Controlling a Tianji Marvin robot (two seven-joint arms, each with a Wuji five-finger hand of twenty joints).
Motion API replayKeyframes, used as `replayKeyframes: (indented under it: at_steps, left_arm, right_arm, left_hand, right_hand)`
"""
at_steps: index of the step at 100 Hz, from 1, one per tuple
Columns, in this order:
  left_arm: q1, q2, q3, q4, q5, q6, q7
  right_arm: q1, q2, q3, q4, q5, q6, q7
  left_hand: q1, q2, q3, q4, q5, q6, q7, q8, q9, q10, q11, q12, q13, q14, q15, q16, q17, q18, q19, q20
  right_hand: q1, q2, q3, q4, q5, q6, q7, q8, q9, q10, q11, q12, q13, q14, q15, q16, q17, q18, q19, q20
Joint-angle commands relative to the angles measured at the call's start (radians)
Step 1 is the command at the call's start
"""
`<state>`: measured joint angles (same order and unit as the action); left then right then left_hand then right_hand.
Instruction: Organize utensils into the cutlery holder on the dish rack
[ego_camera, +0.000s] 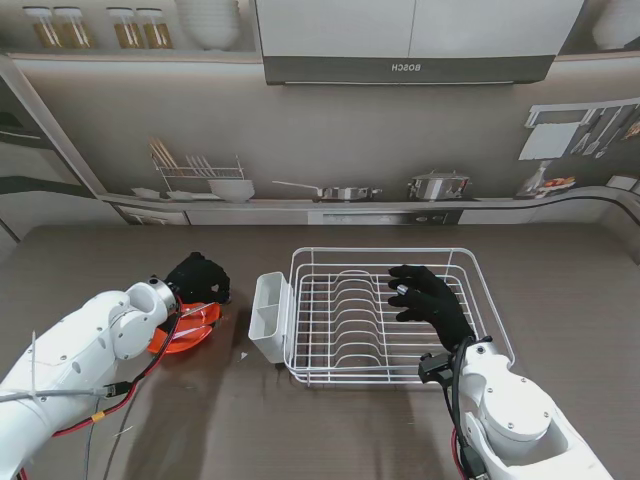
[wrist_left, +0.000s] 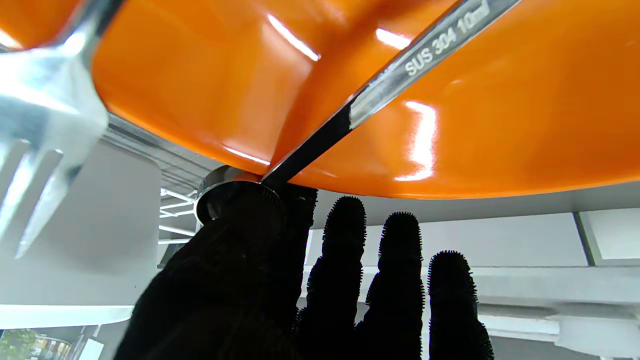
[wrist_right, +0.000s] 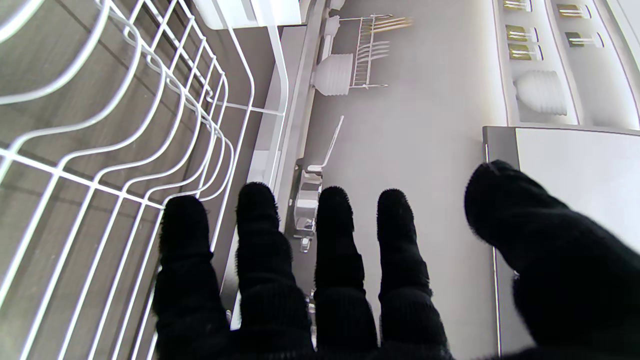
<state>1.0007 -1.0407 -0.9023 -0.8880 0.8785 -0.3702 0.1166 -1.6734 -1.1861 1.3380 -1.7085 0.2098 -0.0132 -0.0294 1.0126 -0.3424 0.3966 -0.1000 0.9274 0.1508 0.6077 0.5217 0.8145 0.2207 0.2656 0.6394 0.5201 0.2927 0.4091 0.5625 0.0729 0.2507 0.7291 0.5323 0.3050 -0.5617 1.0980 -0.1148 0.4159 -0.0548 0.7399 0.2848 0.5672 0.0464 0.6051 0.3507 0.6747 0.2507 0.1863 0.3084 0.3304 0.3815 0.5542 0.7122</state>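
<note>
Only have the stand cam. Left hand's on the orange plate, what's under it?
Observer: The left wrist view shows a steel spoon lying on the orange plate, handle stamped SUS 304 10ml.
Operator: Anything else there?
Observer: A fork, its tines reaching past the plate's rim.
Operator: Spoon gripped?
Observer: Can't tell. The left hand has its thumb over the spoon's bowl, and the other fingers are straight.

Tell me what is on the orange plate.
The orange plate holds a steel spoon, stamped SUS 304 10ml, and a fork. The left hand covers the spoon's bowl, thumb pressed on it. In the stand view the hand hides the back part of the plate, so more utensils cannot be ruled out.
</note>
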Motion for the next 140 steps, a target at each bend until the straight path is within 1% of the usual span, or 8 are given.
replayKeyframes:
  at_steps: [1, 11, 14, 20, 27, 59, 105, 140]
  left_arm:
    - [0.007, -0.004, -0.009, -0.005, -0.003, -0.001, -0.016]
    - [0.016, -0.008, -0.027, -0.008, -0.011, -0.003, -0.007]
    - [0.019, -0.009, -0.033, -0.01, -0.016, -0.004, -0.009]
    - [0.026, -0.009, -0.045, -0.018, -0.022, -0.005, -0.022]
    - [0.031, -0.007, -0.052, -0.025, -0.02, -0.006, -0.031]
    - [0.063, -0.01, -0.104, -0.047, -0.012, -0.004, 0.001]
    - [0.153, -0.011, -0.241, -0.193, -0.008, 0.006, -0.045]
    - [0.186, -0.026, -0.295, -0.28, -0.066, 0.011, -0.059]
  right_arm:
    - [-0.003, -0.005, -0.003, -0.001, 0.002, 0.003, 0.012]
    - [-0.003, -0.005, -0.004, -0.001, 0.002, 0.003, 0.013]
    - [-0.003, -0.005, -0.004, -0.001, 0.003, 0.004, 0.013]
    - [-0.003, -0.005, -0.004, 0.0, 0.003, 0.004, 0.013]
    - [-0.002, -0.005, -0.004, 0.0, 0.003, 0.003, 0.013]
    - [0.0, -0.005, -0.007, 0.004, 0.004, 0.004, 0.013]
    - [0.0, -0.006, -0.009, 0.004, 0.005, 0.007, 0.013]
    - [0.001, -0.006, -0.01, 0.006, 0.005, 0.005, 0.013]
  left_hand:
    - [0.08, 0.013, 0.032, -0.015, 0.046, -0.052, 0.081, 0.051, 0.021, -0.016, 0.021, 0.076, 0.008, -0.014, 0.026, 0.007, -0.004, 0.003, 0.027, -0.01]
    - [0.097, 0.043, 0.026, -0.024, 0.031, -0.044, 0.094, 0.131, 0.044, -0.032, 0.024, 0.207, 0.015, -0.024, 0.033, 0.009, -0.002, -0.002, 0.035, -0.012]
    - [0.113, 0.063, 0.007, -0.025, 0.021, -0.037, 0.096, 0.181, 0.045, -0.035, 0.021, 0.257, 0.013, -0.026, 0.036, 0.01, -0.004, -0.004, 0.039, -0.014]
    - [0.148, 0.099, -0.042, -0.022, -0.007, -0.023, 0.116, 0.271, 0.038, -0.034, 0.026, 0.303, 0.003, -0.028, 0.038, 0.013, -0.01, -0.008, 0.04, -0.016]
    - [0.16, 0.106, -0.056, -0.018, -0.025, -0.019, 0.144, 0.311, 0.032, -0.035, 0.037, 0.328, -0.002, -0.03, 0.04, 0.015, -0.011, -0.01, 0.041, -0.016]
    - [0.172, 0.119, -0.068, -0.021, -0.042, -0.011, 0.174, 0.323, 0.037, -0.039, 0.056, 0.381, 0.003, -0.031, 0.058, 0.024, -0.004, -0.012, 0.062, -0.009]
    - [0.186, 0.124, -0.085, -0.019, -0.047, -0.006, 0.185, 0.324, 0.038, -0.03, 0.053, 0.386, 0.004, -0.025, 0.058, 0.023, -0.004, -0.012, 0.064, -0.014]
    - [0.19, 0.121, -0.09, -0.016, -0.043, 0.001, 0.187, 0.321, 0.044, -0.023, 0.057, 0.392, 0.007, -0.017, 0.061, 0.025, -0.002, -0.018, 0.066, -0.015]
  right_hand:
    - [-0.038, 0.017, -0.002, 0.008, 0.021, -0.006, -0.004, -0.015, 0.009, 0.006, -0.004, -0.007, 0.037, 0.004, 0.005, 0.017, 0.007, 0.021, -0.003, 0.005]
    - [-0.038, 0.017, -0.001, 0.008, 0.022, -0.006, -0.004, -0.015, 0.01, 0.005, -0.004, -0.007, 0.037, 0.005, 0.005, 0.017, 0.007, 0.022, -0.003, 0.005]
    - [-0.038, 0.018, 0.0, 0.008, 0.021, -0.006, -0.005, -0.015, 0.01, 0.005, -0.004, -0.007, 0.037, 0.004, 0.005, 0.017, 0.007, 0.022, -0.003, 0.005]
    - [-0.039, 0.019, 0.0, 0.007, 0.021, -0.006, -0.005, -0.015, 0.011, 0.006, -0.004, -0.006, 0.038, 0.006, 0.006, 0.018, 0.007, 0.022, -0.003, 0.005]
    - [-0.039, 0.018, 0.0, 0.007, 0.022, -0.006, -0.004, -0.015, 0.011, 0.006, -0.004, -0.007, 0.039, 0.006, 0.006, 0.018, 0.009, 0.022, -0.002, 0.005]
    - [-0.039, 0.023, 0.0, 0.008, 0.021, -0.005, -0.005, -0.015, 0.01, 0.007, -0.004, -0.007, 0.038, 0.005, 0.005, 0.018, 0.007, 0.022, -0.003, 0.005]
    - [-0.039, 0.025, 0.0, 0.008, 0.021, -0.004, -0.006, -0.016, 0.008, 0.008, -0.004, -0.007, 0.039, 0.005, 0.005, 0.018, 0.007, 0.022, -0.003, 0.005]
    - [-0.04, 0.026, 0.0, 0.008, 0.02, -0.005, -0.006, -0.016, 0.008, 0.007, -0.004, -0.007, 0.04, 0.007, 0.006, 0.018, 0.007, 0.022, -0.003, 0.004]
